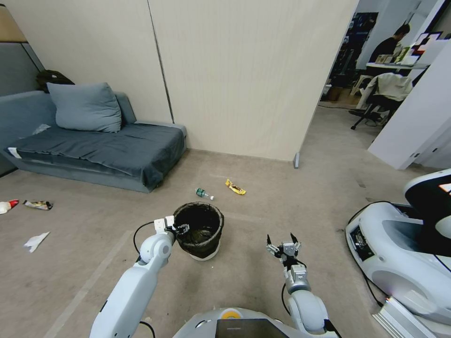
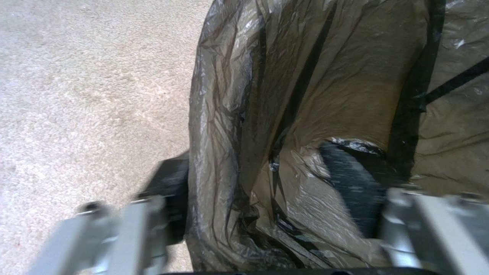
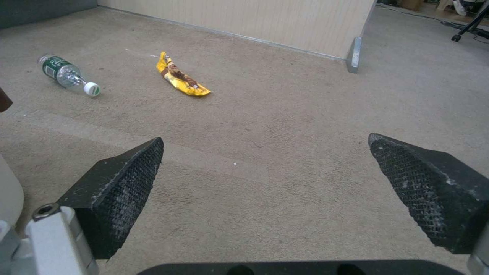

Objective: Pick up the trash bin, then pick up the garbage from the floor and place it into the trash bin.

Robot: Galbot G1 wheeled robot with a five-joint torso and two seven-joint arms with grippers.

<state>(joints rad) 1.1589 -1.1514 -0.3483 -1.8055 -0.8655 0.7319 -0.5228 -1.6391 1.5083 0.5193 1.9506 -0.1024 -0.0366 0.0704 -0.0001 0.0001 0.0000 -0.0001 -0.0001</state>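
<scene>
The trash bin (image 1: 201,231), white with a black liner, is on the carpet just ahead of me. My left gripper (image 1: 181,229) is closing on its near-left rim, one finger (image 2: 168,191) outside the liner (image 2: 285,114) and one finger (image 2: 351,183) inside. The bin is still on the floor. My right gripper (image 1: 283,244) hovers open to the bin's right, its pads (image 3: 122,191) spread above bare carpet. Garbage lies beyond the bin: a yellow wrapper (image 1: 235,187) (image 3: 181,76) and a plastic bottle (image 1: 204,193) (image 3: 66,74). More garbage lies far left: a wrapper (image 1: 38,204) and white paper (image 1: 35,241).
A grey sofa bed (image 1: 98,150) stands at the back left against a beige partition wall (image 1: 244,80). Another white robot base (image 1: 399,253) with cables crowds the right side. A red-and-white item (image 1: 7,205) lies at the left edge. Open carpet lies ahead.
</scene>
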